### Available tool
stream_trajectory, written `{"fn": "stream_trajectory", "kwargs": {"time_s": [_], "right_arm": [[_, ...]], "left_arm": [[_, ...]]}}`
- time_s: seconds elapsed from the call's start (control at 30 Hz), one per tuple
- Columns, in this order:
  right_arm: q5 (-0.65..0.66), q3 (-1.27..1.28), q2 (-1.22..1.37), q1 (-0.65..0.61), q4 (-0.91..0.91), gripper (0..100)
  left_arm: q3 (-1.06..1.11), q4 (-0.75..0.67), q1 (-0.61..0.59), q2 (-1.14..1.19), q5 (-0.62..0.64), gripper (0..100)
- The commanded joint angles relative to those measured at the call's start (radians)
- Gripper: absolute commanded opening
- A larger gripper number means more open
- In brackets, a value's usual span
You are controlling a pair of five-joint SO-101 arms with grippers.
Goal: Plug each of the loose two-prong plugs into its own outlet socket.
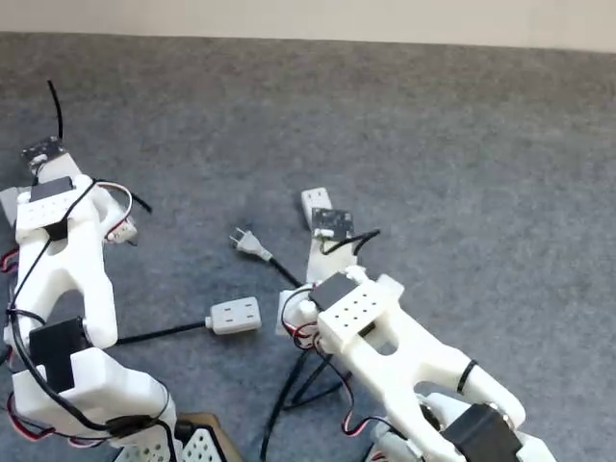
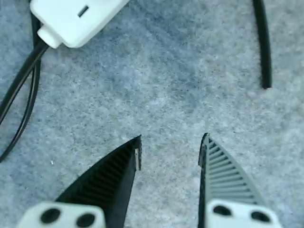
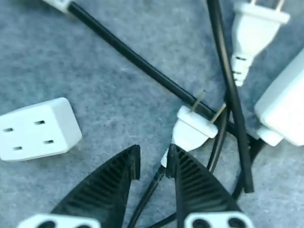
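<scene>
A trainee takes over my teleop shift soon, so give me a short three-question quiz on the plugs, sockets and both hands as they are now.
1. True or false: the left hand is shut on a plug.
2. What lies right by the right hand's fingertips? A. a white two-prong plug; B. a battery; C. a screw.
3. Fill in: the outlet socket near that hand shows ___ slots on its face.
Key: 1 false, it is open and empty; 2 A; 3 four.

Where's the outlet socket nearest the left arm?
High view: the outlet socket lies between the left arm and right arm, just below the loose plug.
</scene>
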Motion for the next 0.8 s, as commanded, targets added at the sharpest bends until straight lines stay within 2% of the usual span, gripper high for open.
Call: {"fn": "stream_trajectory", "kwargs": {"time_s": [0.0, 0.2, 0.33, 0.53, 0.77], "right_arm": [[-0.014, -0.008, -0.007, 0.001, 0.039, 10.2], [-0.009, 0.001, -0.007, 0.099, 0.044, 10.3], [-0.008, 0.036, -0.005, 0.068, 0.039, 11.1], [-0.015, 0.059, 0.004, -0.03, 0.041, 23.0], [-0.017, 0.076, 0.004, -0.021, -0.031, 23.1]], "left_arm": [[-0.035, -0.011, -0.013, -0.004, 0.008, 21], [-0.033, -0.011, -0.013, -0.004, 0.008, 21], [-0.033, -0.011, -0.008, -0.004, 0.008, 21], [-0.031, -0.011, -0.008, -0.004, 0.008, 21], [-0.031, -0.011, -0.008, -0.004, 0.008, 21]]}}
